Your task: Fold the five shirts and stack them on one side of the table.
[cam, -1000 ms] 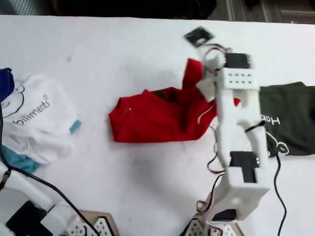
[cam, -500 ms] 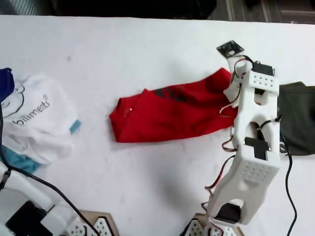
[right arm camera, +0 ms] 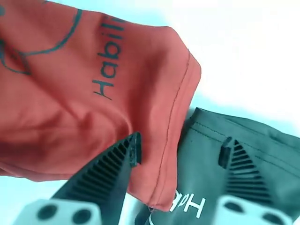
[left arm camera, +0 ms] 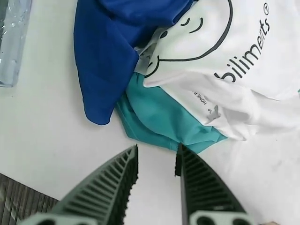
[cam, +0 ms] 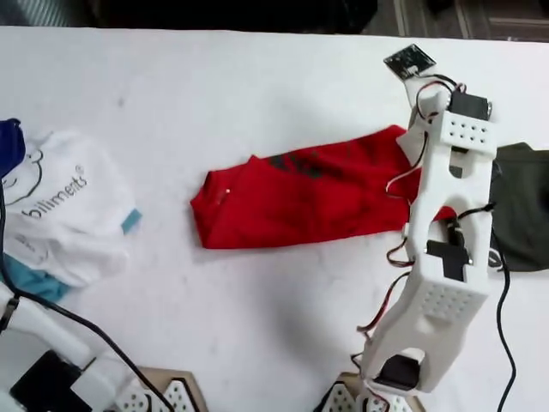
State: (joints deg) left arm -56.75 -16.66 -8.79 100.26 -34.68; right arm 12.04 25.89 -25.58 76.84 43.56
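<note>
A red shirt point(cam: 292, 197) lies spread flat across the middle of the table. Its right end overlaps a dark green shirt point(cam: 521, 215) at the table's right side. My right arm point(cam: 446, 223) stretches over that overlap. In the right wrist view my right gripper point(right arm camera: 180, 151) is open just above the hem of the red shirt point(right arm camera: 70, 93), with the dark shirt point(right arm camera: 201, 154) under it. At the far left, a white shirt point(cam: 64, 206), a blue shirt point(left arm camera: 108, 56) and a teal shirt point(left arm camera: 159, 117) lie in a rumpled pile. My left gripper point(left arm camera: 157, 159) hovers beside that pile, open and holding nothing.
The white table point(cam: 214, 86) has bare surface behind and in front of the red shirt. A clear plastic container point(left arm camera: 11, 42) stands past the blue shirt. Cables and the arm bases point(cam: 154, 395) crowd the front edge.
My right arm has pulled the lifted end of the red shirt to the right and laid it flat over the dark shirt's edge. The left arm and the pile have not moved.
</note>
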